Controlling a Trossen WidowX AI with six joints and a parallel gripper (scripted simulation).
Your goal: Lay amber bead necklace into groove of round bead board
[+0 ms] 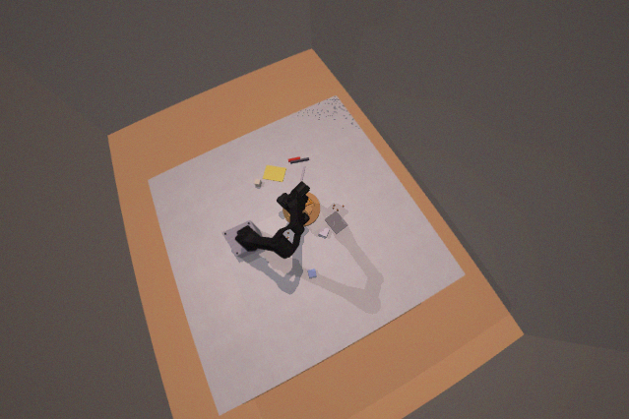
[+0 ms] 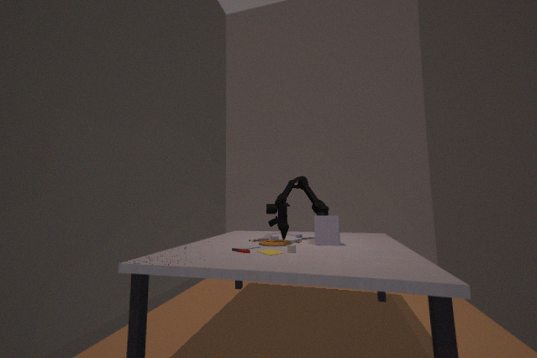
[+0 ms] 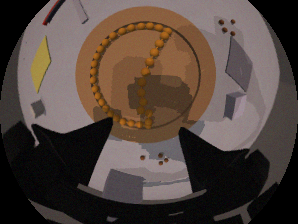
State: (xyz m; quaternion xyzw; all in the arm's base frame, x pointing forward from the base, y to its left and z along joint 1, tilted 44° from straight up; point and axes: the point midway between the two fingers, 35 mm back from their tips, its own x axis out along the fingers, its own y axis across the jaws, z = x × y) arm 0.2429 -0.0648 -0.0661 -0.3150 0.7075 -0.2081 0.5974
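Note:
The round orange-brown bead board (image 1: 316, 208) (image 2: 274, 244) (image 3: 209, 75) lies flat on the table. The amber bead necklace (image 3: 93, 79) lies on it: in the wrist view its beads follow the groove along the top, left and bottom-left. The rest runs across the inside of the ring as a bent line from upper right to the bottom, where beads bunch together. The groove's right side (image 3: 200, 75) shows bare. My gripper (image 2: 283, 238) (image 3: 147, 126) is open and empty, its fingertips wide apart low at the board's near edge, either side of the bunched beads. The top view hides the fingertips behind the arm.
Several small brown beads (image 1: 337, 207) (image 3: 226, 29) lie beside the board, others (image 3: 160, 159) just off its near edge, between my fingertips. Around stand a grey square (image 1: 336, 222) (image 3: 239, 65), a pale block (image 1: 324, 232) (image 3: 235, 105), a yellow sheet (image 1: 275, 173) (image 3: 41, 65), a small cube (image 1: 258, 183) (image 3: 37, 108) and a blue block (image 1: 312, 272).

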